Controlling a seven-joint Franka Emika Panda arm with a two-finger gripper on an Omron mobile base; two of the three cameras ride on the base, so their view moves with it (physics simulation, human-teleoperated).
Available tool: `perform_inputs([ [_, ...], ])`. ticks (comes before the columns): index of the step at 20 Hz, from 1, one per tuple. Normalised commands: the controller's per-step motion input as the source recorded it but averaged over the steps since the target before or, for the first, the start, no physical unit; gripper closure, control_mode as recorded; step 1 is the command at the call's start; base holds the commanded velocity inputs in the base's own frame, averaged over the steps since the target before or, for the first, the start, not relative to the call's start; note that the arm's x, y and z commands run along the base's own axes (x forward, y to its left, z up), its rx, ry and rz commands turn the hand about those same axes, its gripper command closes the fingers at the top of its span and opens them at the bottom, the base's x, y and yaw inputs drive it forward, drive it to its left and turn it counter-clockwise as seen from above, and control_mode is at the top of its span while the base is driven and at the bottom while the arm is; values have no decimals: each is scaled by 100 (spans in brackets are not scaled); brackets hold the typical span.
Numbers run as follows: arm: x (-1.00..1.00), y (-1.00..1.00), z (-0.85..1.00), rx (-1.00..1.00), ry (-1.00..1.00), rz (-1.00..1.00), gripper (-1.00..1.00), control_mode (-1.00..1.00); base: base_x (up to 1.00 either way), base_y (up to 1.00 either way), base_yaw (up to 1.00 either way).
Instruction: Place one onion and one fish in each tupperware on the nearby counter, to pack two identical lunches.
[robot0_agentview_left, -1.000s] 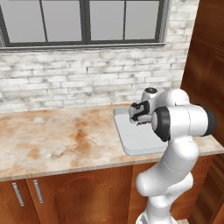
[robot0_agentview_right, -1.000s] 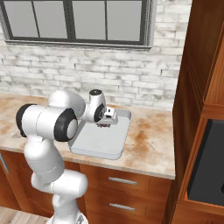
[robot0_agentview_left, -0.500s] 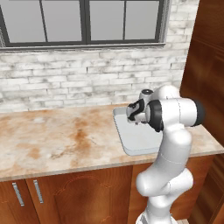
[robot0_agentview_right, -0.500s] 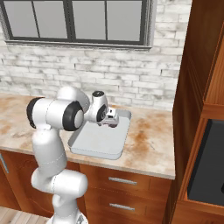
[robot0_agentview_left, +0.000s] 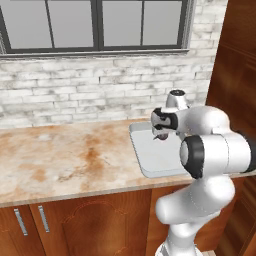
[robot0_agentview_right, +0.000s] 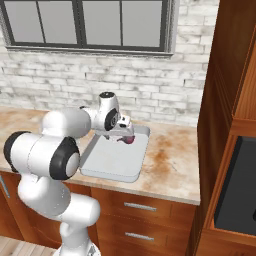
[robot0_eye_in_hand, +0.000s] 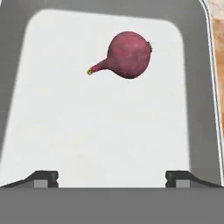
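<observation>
Onion (robot0_eye_in_hand: 129, 54), the dark purple-red one, lies free on the floor of the pale grey tupperware (robot0_eye_in_hand: 105, 131), and nothing holds it. Your fingers (robot0_eye_in_hand: 47, 177) are spread wide apart, one tip at each side of the bottom of the hand view, with bare tray floor between them. They grip nothing.

From the fingers, the onion is straight ahead and a little to one side in the hand view, near the far end of the tray. It does not touch the tray wall. Its thin stalk sticks out to the side, so its long line runs across the fingers, not along them.

In the right base view the gripper (robot0_agentview_right: 122, 131) hangs just over the onion (robot0_agentview_right: 129, 140), at the back edge of the tupperware (robot0_agentview_right: 107, 162), near the brick wall. In the left base view you can see the gripper (robot0_agentview_left: 161, 129) over the same tray (robot0_agentview_left: 155, 157), which sits on the surface (robot0_agentview_left: 60, 160) at its right end, beside the tall wooden cupboard.

I think this onion is now packed. This tray still needs a fish, and I see no fish and no second tray here. So your next move is most likely to lift the hand up and away from the onion without bumping it.
</observation>
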Motion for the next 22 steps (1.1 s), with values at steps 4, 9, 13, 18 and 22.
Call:
perform_inputs([
  [4,-100,1,95,-8,-6,0,-100,-100,0,0,0],
  [9,-92,18,88,-11,-15,0,-100,-100,0,0,0],
  [13,-87,21,83,-12,-16,2,-100,-100,0,0,0],
  [18,-100,5,42,-9,-29,14,-100,-100,0,0,0],
  [22,-50,0,4,-2,-18,9,-100,100,-50,0,9],
])
